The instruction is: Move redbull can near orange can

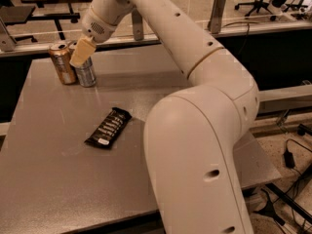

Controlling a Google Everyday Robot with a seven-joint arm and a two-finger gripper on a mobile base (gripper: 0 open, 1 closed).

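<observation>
Grey table (48,189), white arm (195,130) reaching across it; black snack bar (108,127) lies well nearer the camera than the gripper (81,53). Redbull can (87,73) stands upright right under the gripper, orange can (62,65) just left, probably touching it. Clamped or released: can't tell.

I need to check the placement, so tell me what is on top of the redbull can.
The gripper sits over the top of the redbull can, beside the orange can. The can's lid is covered, so it cannot be seen.
</observation>
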